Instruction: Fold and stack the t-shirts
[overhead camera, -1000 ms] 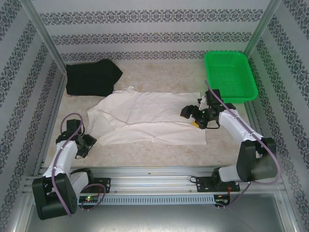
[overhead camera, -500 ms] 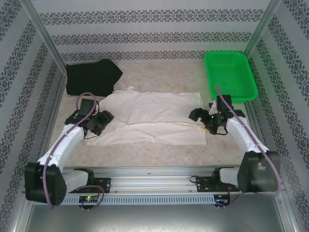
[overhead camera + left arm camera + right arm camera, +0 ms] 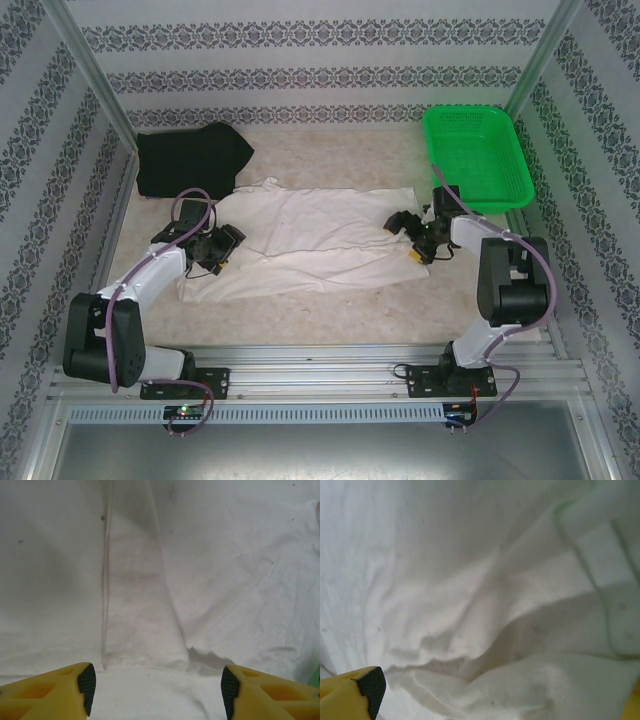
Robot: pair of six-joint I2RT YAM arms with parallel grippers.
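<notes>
The off-white t-shirt (image 3: 310, 235) lies spread across the middle of the table, its near edge rumpled. The black t-shirt (image 3: 190, 160) sits bunched at the far left corner. My left gripper (image 3: 220, 247) is low over the white shirt's left end. In the left wrist view it (image 3: 157, 692) is open, with flat cloth and a folded sleeve hem (image 3: 145, 662) between the pads. My right gripper (image 3: 408, 240) is over the shirt's right end. In the right wrist view it (image 3: 502, 697) is open wide above bunched folds of white cloth (image 3: 470, 590).
A green mesh basket (image 3: 478, 155) stands at the far right corner, just behind the right arm. Patterned walls and metal posts close in the table on three sides. Bare tabletop (image 3: 320, 320) runs along the near edge by the rail.
The left arm swung in from the near left onto the shirt's left end. The right gripper opened wider and dropped lower toward the cloth. The shirt's right near corner has drawn in.
</notes>
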